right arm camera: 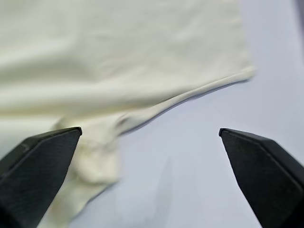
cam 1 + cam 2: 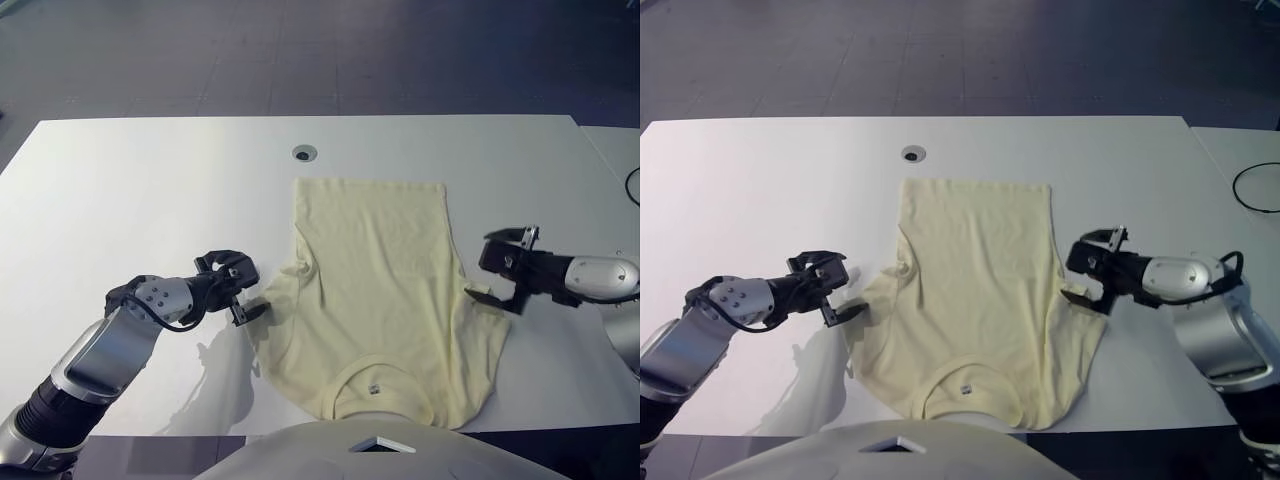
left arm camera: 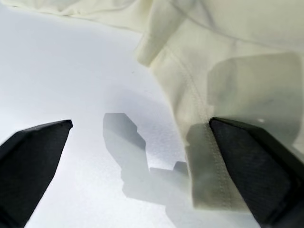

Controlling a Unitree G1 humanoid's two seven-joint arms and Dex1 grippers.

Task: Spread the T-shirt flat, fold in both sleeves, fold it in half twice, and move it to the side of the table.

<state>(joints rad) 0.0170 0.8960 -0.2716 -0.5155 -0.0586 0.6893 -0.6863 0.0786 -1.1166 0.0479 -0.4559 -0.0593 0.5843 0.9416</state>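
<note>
Cream T-shirt (image 2: 375,290), left tool (image 2: 252,292) beside one sleeve, right tool (image 2: 483,266) beside other

Your left arm (image 2: 105,352) comes in low from the near left, elbow bent, forearm angled inward toward the middle. Your left gripper (image 2: 246,290) points to the right, with its two dark fingers (image 3: 33,161) spread wide apart. Your right arm (image 2: 603,276) lies nearly level, reaching in from the right side. Your right gripper (image 2: 492,264) faces left, toward the other one, its jaws likewise gaping wide.
</note>
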